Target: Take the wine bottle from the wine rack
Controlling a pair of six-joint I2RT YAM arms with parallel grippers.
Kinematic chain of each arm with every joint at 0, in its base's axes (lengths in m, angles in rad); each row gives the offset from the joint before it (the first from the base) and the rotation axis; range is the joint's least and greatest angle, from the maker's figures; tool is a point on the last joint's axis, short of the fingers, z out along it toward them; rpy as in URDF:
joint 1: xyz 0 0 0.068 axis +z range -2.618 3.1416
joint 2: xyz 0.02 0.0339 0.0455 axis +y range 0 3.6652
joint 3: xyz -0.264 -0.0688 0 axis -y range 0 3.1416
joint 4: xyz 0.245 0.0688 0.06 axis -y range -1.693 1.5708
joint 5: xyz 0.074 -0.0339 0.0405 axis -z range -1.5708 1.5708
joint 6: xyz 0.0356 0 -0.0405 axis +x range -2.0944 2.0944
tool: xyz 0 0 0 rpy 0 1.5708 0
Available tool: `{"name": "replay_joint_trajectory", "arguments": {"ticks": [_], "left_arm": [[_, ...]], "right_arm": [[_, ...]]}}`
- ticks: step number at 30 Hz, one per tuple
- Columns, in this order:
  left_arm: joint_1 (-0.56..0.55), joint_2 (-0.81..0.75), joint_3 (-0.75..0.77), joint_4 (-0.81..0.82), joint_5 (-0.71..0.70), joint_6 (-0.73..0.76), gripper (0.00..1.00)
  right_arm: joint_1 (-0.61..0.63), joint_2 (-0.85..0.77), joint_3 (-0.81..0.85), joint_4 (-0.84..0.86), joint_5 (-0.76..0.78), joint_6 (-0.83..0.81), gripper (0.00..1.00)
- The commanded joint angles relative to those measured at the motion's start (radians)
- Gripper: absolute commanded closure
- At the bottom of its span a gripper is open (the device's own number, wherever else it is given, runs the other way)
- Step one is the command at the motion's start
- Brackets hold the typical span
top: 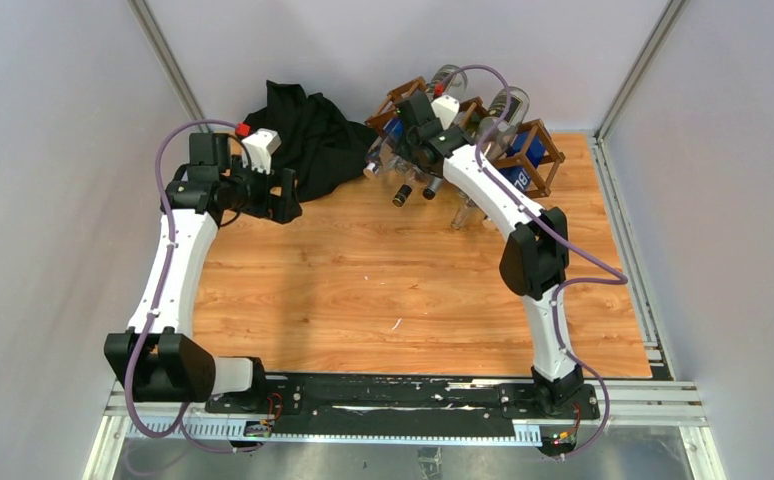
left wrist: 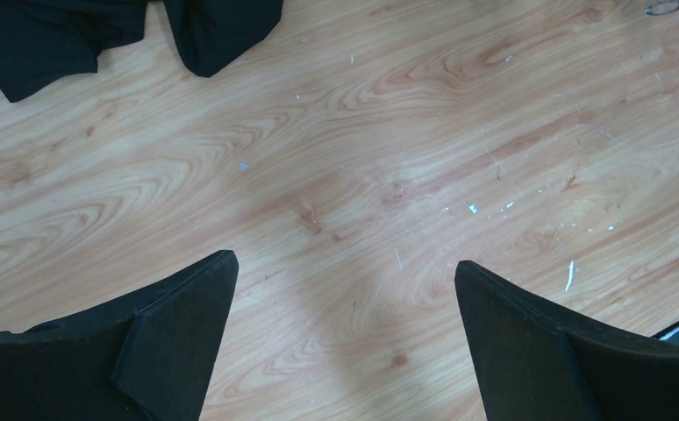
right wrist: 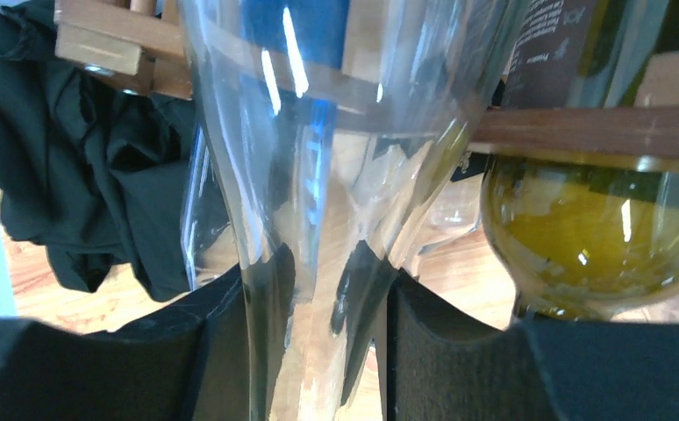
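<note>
The wine bottle [right wrist: 318, 175] is lying in the wine rack [right wrist: 599, 130] at the far side of the table [left wrist: 362, 132], right of centre, with its neck pointing out toward the arms. The right gripper [right wrist: 332, 289] is reaching in at that neck. In the right wrist view the neck is running straight down between the two black fingers [right wrist: 441, 351], filling the gap from one inner edge to the other, so the jaws are closing narrowly on the glass and holding it. The bottle's shoulder is widening just beyond the fingertips, and a thin wooden stick of the rack is crossing behind it there.

Just to the right of the held bottle, an olive-green bottle [right wrist: 582, 237] is resting under a brown rack stick, its rounded shoulder bulging close to the right finger. A dark label with small pale print is showing on it above the stick. To the left, a black cloth [right wrist: 82, 175] is lying crumpled on the wood, near the rack's left end. In the overhead view more bottles are sitting in the other cells, their necks sticking out low beside the right wrist.

The left gripper [left wrist: 345, 260] is hanging over bare wood near the cloth, well apart from the rack, its jaws spread wide and holding nothing.

The held bottle is clear glass, catching bright streaks of light, with blue showing through its body and the black fingers showing darkly through its neck.
</note>
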Motion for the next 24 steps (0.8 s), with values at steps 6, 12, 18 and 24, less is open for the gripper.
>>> {"name": "replay_joint_trajectory", "arguments": {"ticks": [6, 12, 18, 24], "left_arm": [[-0.006, -0.019, 0.037, -0.010, -0.029, 0.038, 0.00], [-0.005, -0.026, 0.053, -0.010, -0.032, 0.089, 0.00], [-0.005, -0.037, 0.057, -0.010, -0.004, 0.130, 0.00], [-0.005, -0.044, 0.049, -0.013, 0.048, 0.169, 0.00]], "right_arm": [[0.000, -0.012, 0.016, 0.031, -0.027, -0.017, 0.93], [0.000, -0.135, -0.099, 0.110, -0.061, -0.054, 1.00], [0.000, -0.274, -0.193, 0.188, -0.178, -0.094, 1.00], [0.001, -0.413, -0.312, 0.223, -0.241, -0.130, 1.00]]}}
